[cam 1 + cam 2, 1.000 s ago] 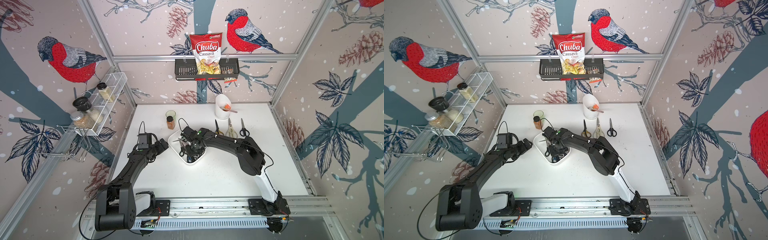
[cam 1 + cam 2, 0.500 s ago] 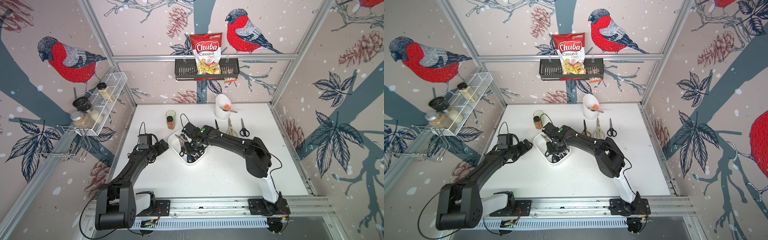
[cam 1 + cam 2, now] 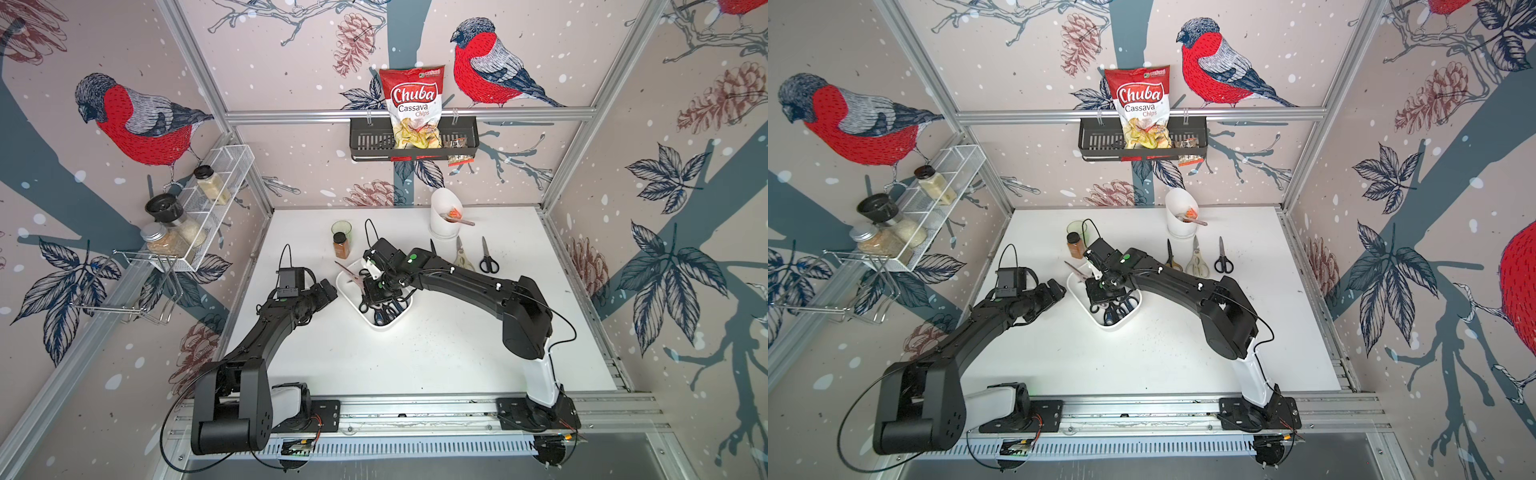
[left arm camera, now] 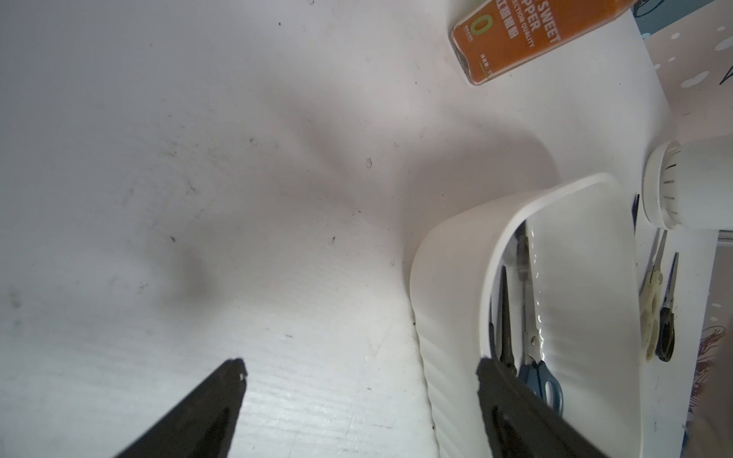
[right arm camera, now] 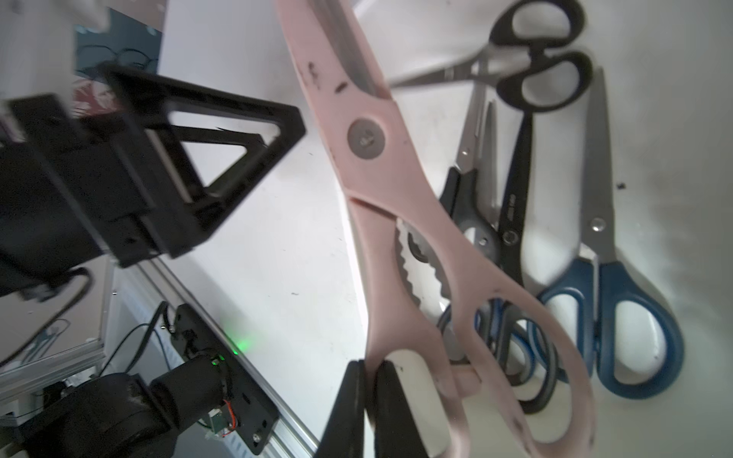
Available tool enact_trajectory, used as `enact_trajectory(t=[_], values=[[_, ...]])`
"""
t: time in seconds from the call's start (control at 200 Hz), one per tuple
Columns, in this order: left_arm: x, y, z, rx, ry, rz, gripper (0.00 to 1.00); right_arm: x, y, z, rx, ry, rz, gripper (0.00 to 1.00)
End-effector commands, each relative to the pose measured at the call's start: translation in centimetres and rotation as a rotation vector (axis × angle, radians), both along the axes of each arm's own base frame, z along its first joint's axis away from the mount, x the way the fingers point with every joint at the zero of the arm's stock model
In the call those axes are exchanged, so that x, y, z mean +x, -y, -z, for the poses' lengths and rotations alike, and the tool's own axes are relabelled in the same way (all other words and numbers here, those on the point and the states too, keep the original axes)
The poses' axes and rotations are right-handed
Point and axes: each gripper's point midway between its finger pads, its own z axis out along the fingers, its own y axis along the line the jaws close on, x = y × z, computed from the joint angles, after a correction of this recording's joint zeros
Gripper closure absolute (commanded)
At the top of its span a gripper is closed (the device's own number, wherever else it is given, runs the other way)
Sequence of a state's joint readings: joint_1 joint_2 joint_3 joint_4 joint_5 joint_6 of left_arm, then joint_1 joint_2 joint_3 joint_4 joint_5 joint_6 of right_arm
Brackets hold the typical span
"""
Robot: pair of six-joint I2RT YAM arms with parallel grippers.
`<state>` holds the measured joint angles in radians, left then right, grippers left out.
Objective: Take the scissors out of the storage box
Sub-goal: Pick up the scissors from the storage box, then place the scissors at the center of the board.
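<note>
The right end effector (image 5: pixel 369 370) is clamped on the pinkish scissors (image 5: pixel 369 131) by a handle (blade tips cut off), over the storage box (image 4: pixel 444 297), which its arm half hides from above. The left end effector (image 4: pixel 359 366) gapes empty over the scuffed white desk (image 3: pixel 415 353); bird-print walls (image 3: pixel 291 50) surround it.

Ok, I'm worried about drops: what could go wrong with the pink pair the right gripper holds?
The right gripper pinches only one handle loop of the pink scissors, so the long pair may swivel or slip. They cross over the black-handled pair in the storage box and could snag it. Their blade tip points near the spice jar and might knock it.
</note>
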<state>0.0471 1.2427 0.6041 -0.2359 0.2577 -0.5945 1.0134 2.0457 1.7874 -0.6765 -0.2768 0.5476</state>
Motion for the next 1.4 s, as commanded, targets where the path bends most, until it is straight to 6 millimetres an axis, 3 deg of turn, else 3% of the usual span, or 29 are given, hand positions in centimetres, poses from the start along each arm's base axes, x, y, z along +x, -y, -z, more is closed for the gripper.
enact_trajectory(t=[0.0,0.125,0.26,0.5,0.81,1.01,1.396], values=[[0.5,-0.4,-0.3,0.021,0.018,-0.006,0.05,0.8,-1.1,-2.3,0.105,0.022,-0.021,1.0],[0.5,-0.7,-0.2,0.032,0.014,-0.012,0.05,3.0,-0.1,-3.0,0.12,0.034,0.039,1.0],[0.4,-0.9,-0.1,0.042,0.009,-0.018,0.05,6.8,2.3,-3.1,0.091,0.058,0.185,1.0],[0.4,-0.6,-0.1,0.032,0.01,-0.004,0.05,13.2,8.0,0.1,-0.024,0.041,0.454,1.0],[0.0,-0.6,-0.2,0.022,0.005,-0.019,0.05,18.3,10.3,3.9,-0.178,0.059,0.638,1.0],[0.1,-0.4,-0.9,-0.005,0.028,-0.041,0.05,19.8,11.4,5.7,-0.214,0.025,0.754,1.0],[-0.8,-0.5,-0.9,0.001,0.034,-0.047,0.05,19.1,10.8,9.2,-0.21,-0.043,0.764,1.0]])
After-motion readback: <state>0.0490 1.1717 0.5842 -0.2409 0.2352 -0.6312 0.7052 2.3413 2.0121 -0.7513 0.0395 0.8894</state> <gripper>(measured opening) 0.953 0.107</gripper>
